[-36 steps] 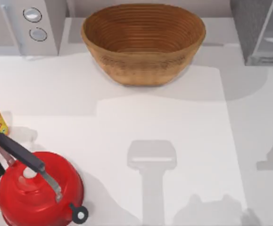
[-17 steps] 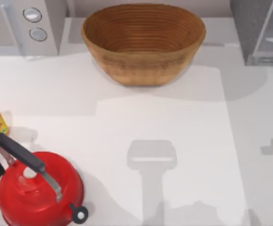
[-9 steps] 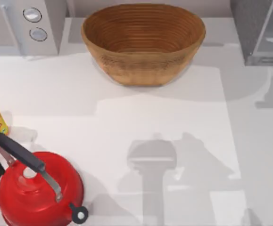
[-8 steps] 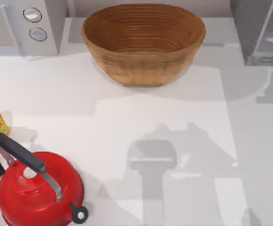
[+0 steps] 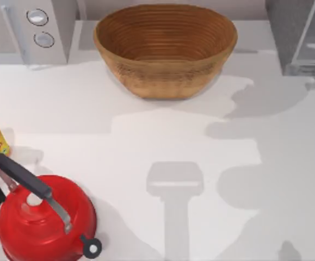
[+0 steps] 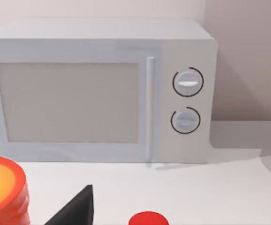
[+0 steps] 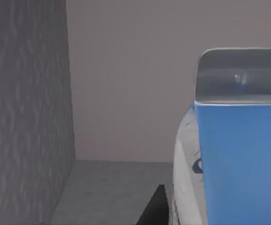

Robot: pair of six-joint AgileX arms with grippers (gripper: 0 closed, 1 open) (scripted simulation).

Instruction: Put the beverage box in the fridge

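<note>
Carton up close at my right wrist, fridge wall beside it.

My right wrist camera has the beverage box (image 7: 240, 154) near the fridge (image 7: 25, 112); overhead I get basket (image 5: 165, 49), kettle (image 5: 45, 220), microwave (image 5: 26, 30). Grip: cannot tell.

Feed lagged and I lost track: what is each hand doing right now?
Left hand: near the microwave; open or closed cannot be told.
Right hand: beside the fridge, milk carton right against it; grip cannot be told.

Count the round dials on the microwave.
2: both on the microwave, right of its door, upper dial above lower dial.
</note>
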